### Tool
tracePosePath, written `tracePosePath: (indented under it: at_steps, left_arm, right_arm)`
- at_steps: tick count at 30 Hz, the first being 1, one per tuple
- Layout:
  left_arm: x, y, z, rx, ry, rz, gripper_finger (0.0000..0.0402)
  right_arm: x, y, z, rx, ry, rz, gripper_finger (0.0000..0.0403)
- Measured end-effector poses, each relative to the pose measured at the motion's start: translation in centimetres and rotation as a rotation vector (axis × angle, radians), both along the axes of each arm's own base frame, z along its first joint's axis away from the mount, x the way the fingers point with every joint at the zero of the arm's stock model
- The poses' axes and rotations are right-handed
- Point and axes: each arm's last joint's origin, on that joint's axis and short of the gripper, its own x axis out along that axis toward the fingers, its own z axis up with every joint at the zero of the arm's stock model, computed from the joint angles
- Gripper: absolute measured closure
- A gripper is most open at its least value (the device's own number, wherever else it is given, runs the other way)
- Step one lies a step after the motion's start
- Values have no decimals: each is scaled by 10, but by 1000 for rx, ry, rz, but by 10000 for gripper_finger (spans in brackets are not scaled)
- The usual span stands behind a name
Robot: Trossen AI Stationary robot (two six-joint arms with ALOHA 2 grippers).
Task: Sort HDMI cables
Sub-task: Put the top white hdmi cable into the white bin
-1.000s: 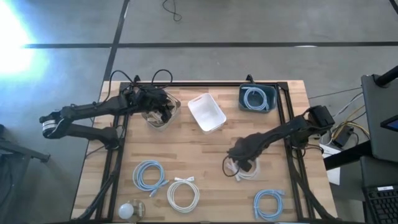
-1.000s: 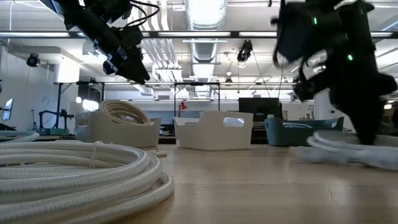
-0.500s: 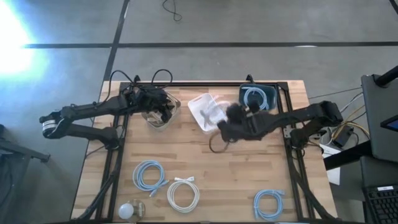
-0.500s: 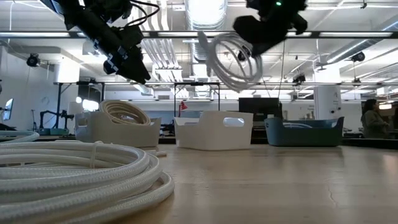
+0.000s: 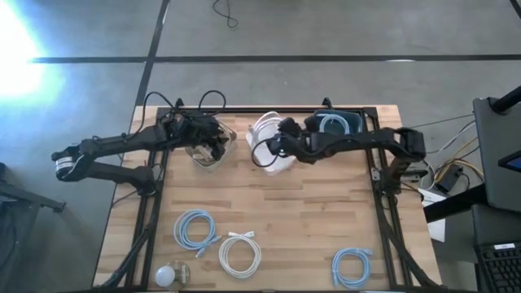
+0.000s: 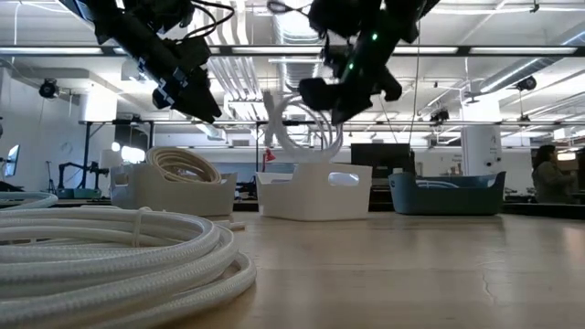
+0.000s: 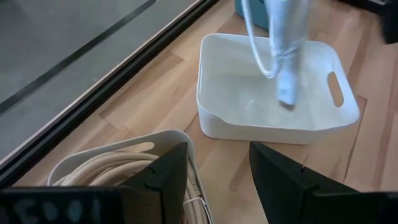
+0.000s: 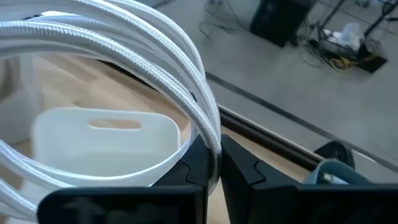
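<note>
White braided cable coil (image 8: 124,56) dangles from right end effector (image 8: 211,158).

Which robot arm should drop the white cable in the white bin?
The right arm. Its claw is already shut on the white cable, which hangs right over the white bin. The left claw is open, holding nothing, above the clear bin with the tan cable.

Your wooden counter (image 5: 269,212) carries three bins (image 5: 269,150) at the back, and three loose coils (image 5: 195,228) plus a small ball (image 5: 166,275) up front.
</note>
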Motion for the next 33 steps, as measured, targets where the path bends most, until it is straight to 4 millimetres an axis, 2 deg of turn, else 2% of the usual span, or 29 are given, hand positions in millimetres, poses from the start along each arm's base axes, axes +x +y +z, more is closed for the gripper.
tracePosePath:
  at_steps: [10,20,33]
  left_arm:
    - [0,0,0,5,4,-6,225]
    - [0,0,0,6,5,-6,225]
    - [0,0,0,5,5,-6,225]
  right_arm:
    - [11,-5,-25,34,20,-48,382]
    - [9,-4,-34,55,54,-66,378]
    - [8,-4,-32,53,62,-62,306]
